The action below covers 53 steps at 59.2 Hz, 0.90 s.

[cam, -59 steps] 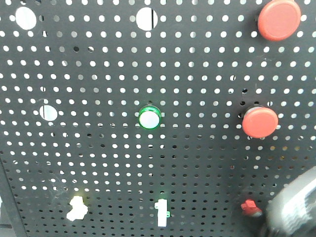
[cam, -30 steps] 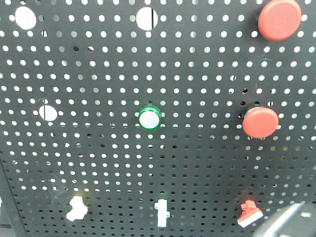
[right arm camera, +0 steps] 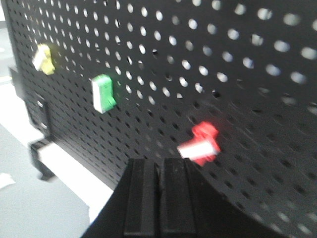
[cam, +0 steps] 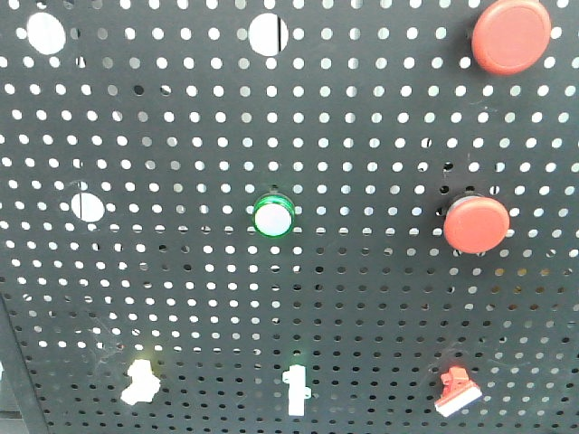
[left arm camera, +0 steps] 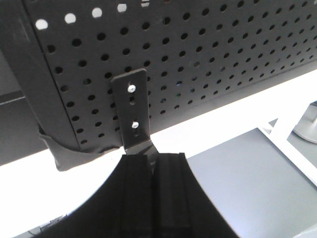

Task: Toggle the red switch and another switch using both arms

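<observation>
- Front view: a perforated panel [cam: 366, 149] fills the whole frame.
- An upper push-button [cam: 511, 36] sits in the top right corner, with a lower push-button [cam: 476, 223] beneath it at mid-height on the right.
- A centre round button [cam: 273, 217] sits mid-frame, well left of the lower push-button.
- Three toggles stand in a row along the bottom edge: the left toggle [cam: 140, 382], the middle toggle [cam: 296, 391] and the right toggle [cam: 455, 391], well apart from each other.
- Right wrist view: the right gripper [right arm camera: 159, 198] is at bottom centre, with the right toggle just above and to its right. The other two toggles step away toward the upper left.
- Left wrist view: the left gripper [left arm camera: 154, 191] is at bottom centre. A bracket [left arm camera: 132, 114] on the panel's lower edge is directly above it.
</observation>
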Tool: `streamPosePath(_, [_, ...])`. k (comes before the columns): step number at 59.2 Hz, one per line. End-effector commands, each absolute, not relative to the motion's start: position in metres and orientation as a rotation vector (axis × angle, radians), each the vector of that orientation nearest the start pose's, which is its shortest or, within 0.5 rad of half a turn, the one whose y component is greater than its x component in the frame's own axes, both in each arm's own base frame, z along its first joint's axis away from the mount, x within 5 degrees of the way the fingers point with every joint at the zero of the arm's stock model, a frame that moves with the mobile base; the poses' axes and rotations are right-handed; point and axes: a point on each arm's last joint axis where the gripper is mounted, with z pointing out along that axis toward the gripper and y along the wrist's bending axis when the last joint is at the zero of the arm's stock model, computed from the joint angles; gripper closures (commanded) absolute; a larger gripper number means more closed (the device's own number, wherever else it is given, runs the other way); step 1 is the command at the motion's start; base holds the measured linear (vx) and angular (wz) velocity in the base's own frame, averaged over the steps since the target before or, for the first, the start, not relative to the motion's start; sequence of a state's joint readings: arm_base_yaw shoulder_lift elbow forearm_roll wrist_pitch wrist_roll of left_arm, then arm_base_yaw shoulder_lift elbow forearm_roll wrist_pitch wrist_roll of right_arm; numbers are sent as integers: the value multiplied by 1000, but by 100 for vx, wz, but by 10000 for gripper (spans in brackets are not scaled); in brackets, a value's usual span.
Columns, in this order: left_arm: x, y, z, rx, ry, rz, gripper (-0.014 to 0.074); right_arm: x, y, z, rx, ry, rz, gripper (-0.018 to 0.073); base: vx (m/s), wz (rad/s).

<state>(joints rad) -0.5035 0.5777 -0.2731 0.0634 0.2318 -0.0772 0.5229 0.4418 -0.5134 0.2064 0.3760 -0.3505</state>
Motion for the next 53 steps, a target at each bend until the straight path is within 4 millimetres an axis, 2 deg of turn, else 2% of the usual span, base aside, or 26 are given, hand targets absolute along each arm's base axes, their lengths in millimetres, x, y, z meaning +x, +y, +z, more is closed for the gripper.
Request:
streamPosePath(1, [106,-57,251,449,1894,-345,594,75,48,332,-616,1553,279,566,0,0])
streamPosePath(33, [105,-57,249,450,1894,-345,594,74,47,326,-626,1566,276,566,0,0])
streamPosePath(42, [95,-49,227,432,1897,-341,594,74,47,326,-626,1566,276,566,0,0])
streamPosePath(48, [82,-36,207,338,1881,-322,594,74,47,326,-626,1566,276,566,0,0])
streamPosePath(53, [73,-25,195,237,1790,-281,594,74,47,326,-626,1566,276,566,0,0])
